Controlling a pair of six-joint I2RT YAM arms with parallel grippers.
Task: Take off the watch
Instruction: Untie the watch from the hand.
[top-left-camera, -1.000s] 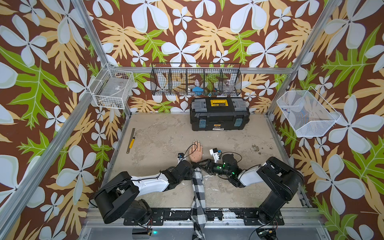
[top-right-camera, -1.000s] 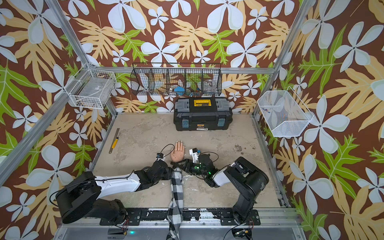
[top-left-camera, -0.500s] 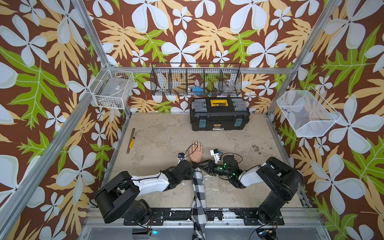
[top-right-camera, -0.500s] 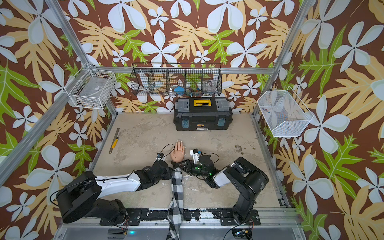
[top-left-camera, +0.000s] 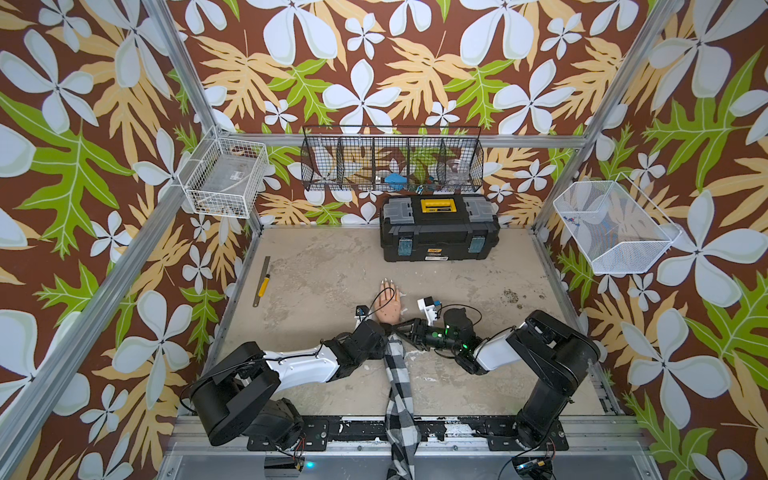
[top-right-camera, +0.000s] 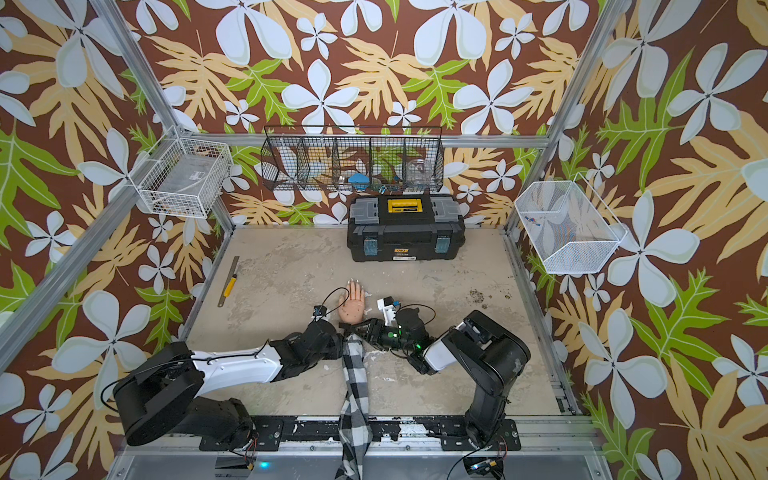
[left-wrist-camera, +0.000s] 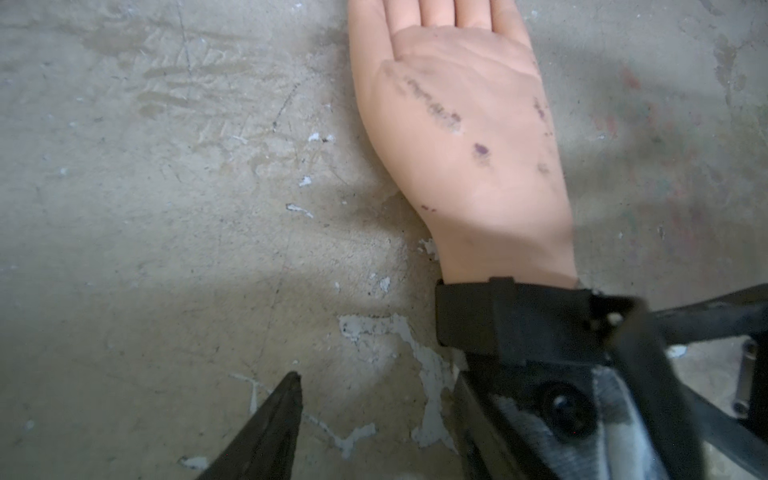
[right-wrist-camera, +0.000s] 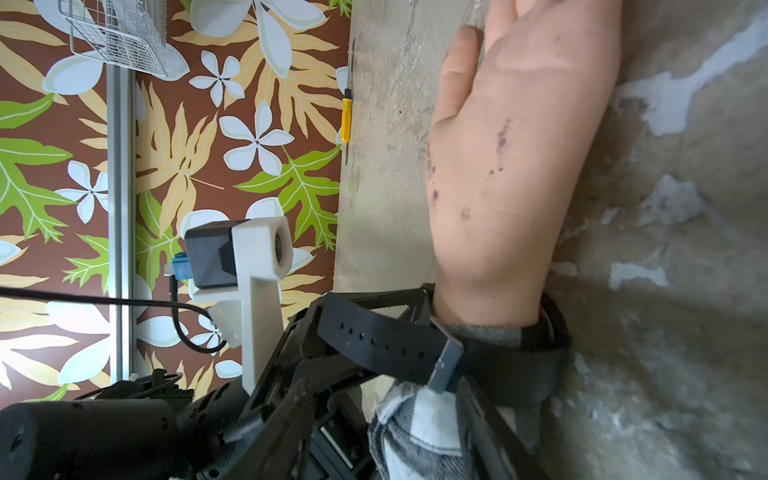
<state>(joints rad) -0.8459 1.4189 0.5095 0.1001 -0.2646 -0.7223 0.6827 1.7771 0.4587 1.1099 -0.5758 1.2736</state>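
One watch (right-wrist-camera: 382, 343), one mannequin hand (right-wrist-camera: 519, 166), one checked sleeve (top-left-camera: 399, 374), one toolbox (top-left-camera: 438, 232).

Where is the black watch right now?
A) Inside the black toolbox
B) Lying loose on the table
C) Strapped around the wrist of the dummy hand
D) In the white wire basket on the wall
C: the watch is wrapped around the wrist of the dummy hand, just where the checked sleeve ends.
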